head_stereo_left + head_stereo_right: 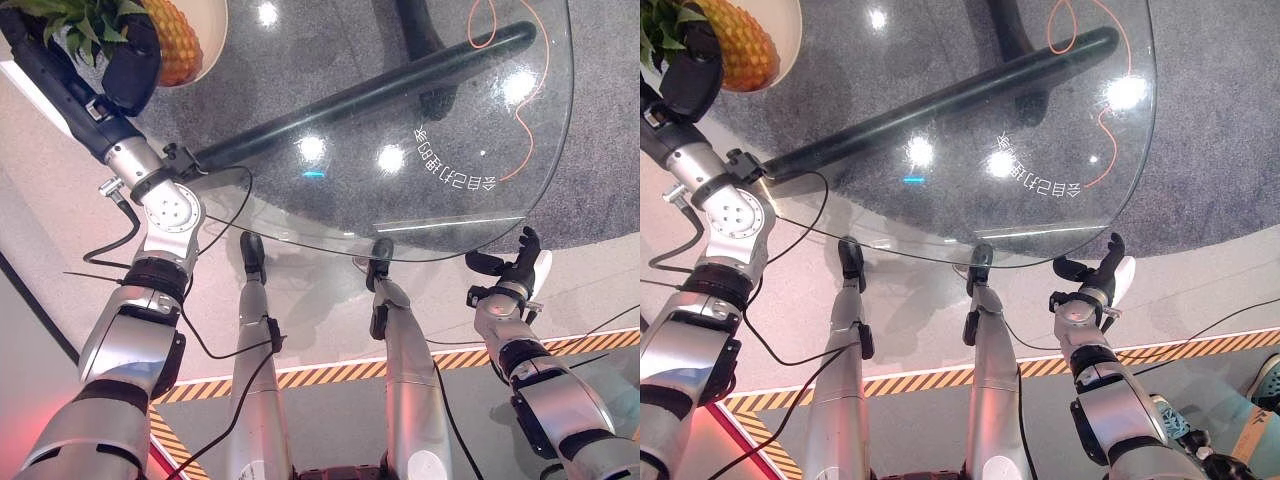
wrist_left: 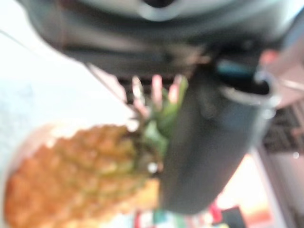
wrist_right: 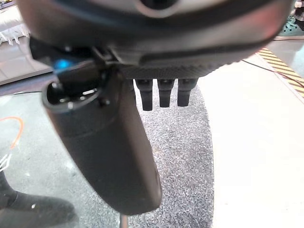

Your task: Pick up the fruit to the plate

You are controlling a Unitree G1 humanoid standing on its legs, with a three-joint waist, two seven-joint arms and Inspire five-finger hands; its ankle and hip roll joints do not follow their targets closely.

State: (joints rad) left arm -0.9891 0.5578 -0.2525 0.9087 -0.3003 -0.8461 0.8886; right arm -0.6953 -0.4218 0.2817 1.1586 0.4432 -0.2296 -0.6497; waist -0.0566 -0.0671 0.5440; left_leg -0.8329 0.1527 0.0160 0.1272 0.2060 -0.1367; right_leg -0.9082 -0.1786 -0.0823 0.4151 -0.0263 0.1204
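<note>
Glass forms the round desk, and at its far left edge a pineapple lies on a white plate. Over the fruit's green crown sits the left hand; its fingers seem open around the leaves, though the close view is too blurred to be sure. Off the desk's near right rim, the right hand hangs with its fingers relaxed, holding nothing.
</note>
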